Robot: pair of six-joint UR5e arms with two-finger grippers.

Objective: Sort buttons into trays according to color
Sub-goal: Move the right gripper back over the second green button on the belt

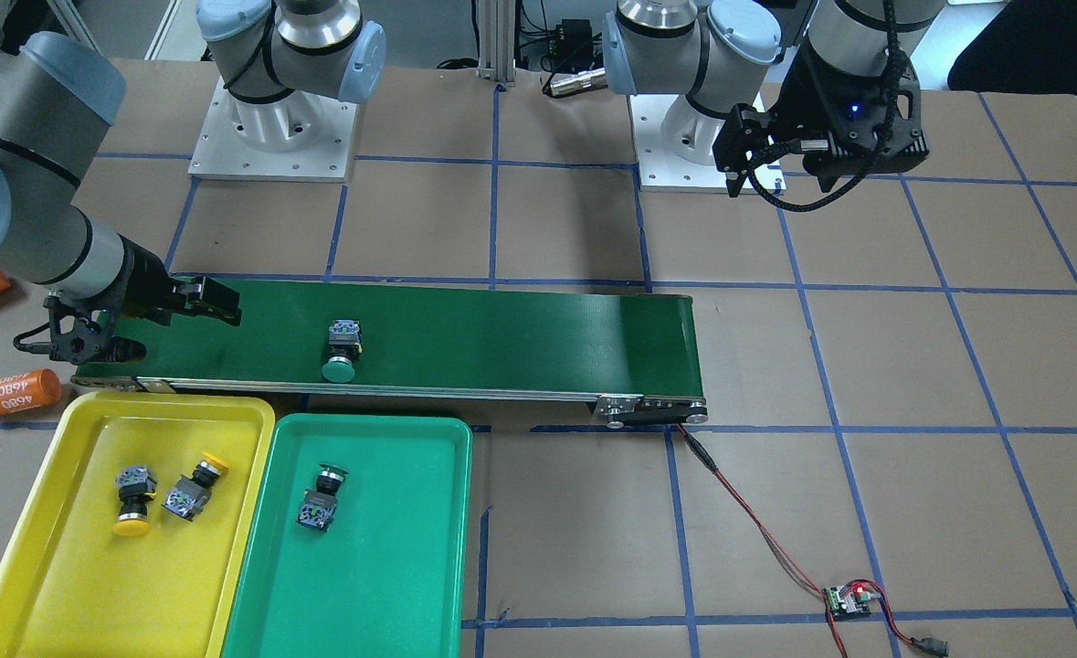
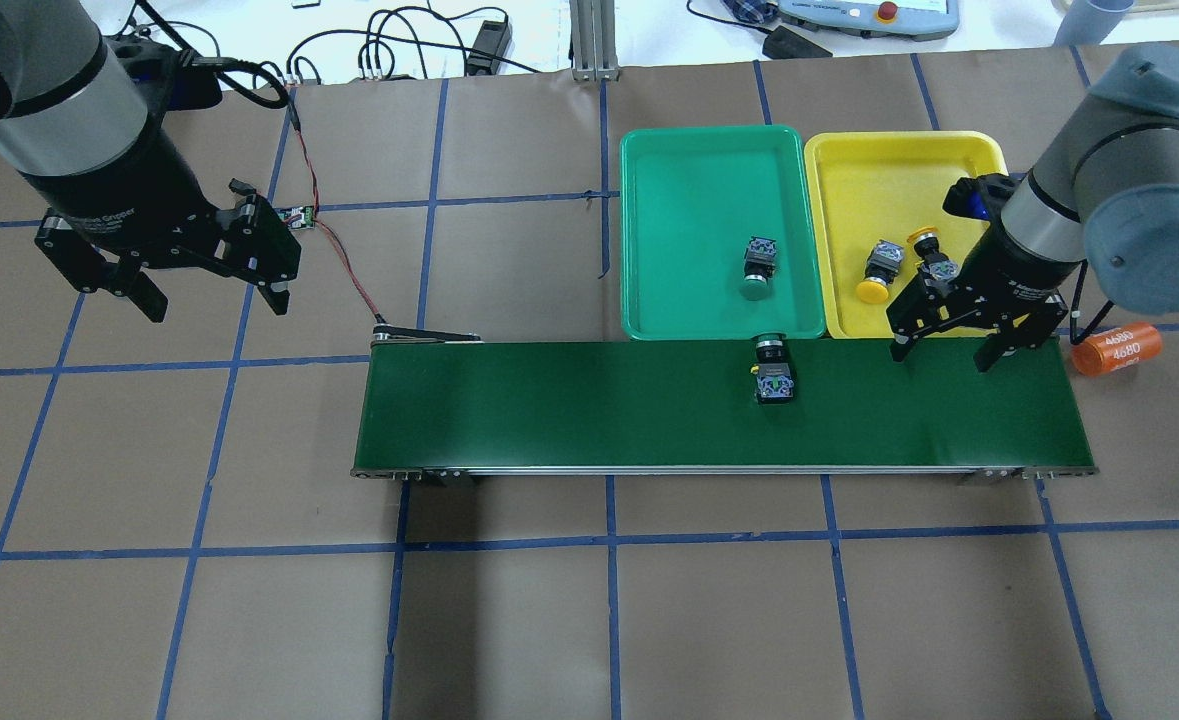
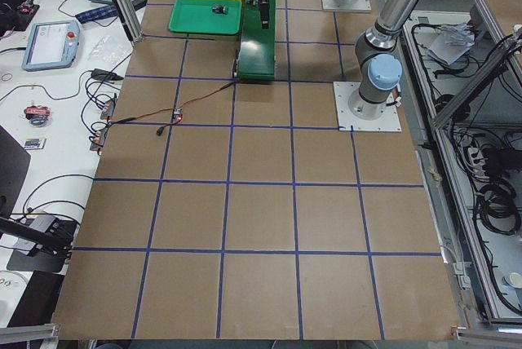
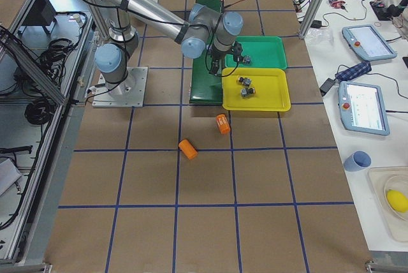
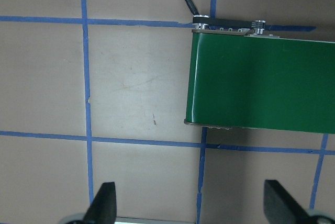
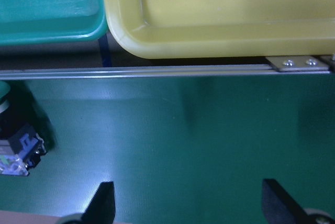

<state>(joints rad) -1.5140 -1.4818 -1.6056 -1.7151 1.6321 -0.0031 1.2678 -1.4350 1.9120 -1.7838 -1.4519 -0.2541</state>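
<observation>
One button (image 2: 774, 372) is not yet sorted. It lies on its side on the conveyor belt (image 2: 569, 405), green cap toward twelve o'clock, just short of the green tray (image 2: 633, 240). The right hand (image 2: 944, 356) hovers over the belt at the button's three o'clock, fingers spread, holding nothing.

Procedure, as I judge it:
1. Carry the hand toward nine o'clock until it is centred over the black body.
2. Descend with one finger on either side.
3. Close on the body, not the round cap.
4. Release over the green tray, clear of the green-capped button (image 2: 757, 266) lying there.

The yellow tray (image 2: 879, 175) holds two yellow-capped buttons (image 2: 881, 272). The left hand (image 2: 217, 303), far off at nine o'clock, hangs open and empty over the table (image 2: 549, 620).

Limits:
- The right wrist view cuts the button off at its edge.
- From overhead, the right arm partly covers one yellow-capped button.
- Whether the belt is running cannot be told.
</observation>
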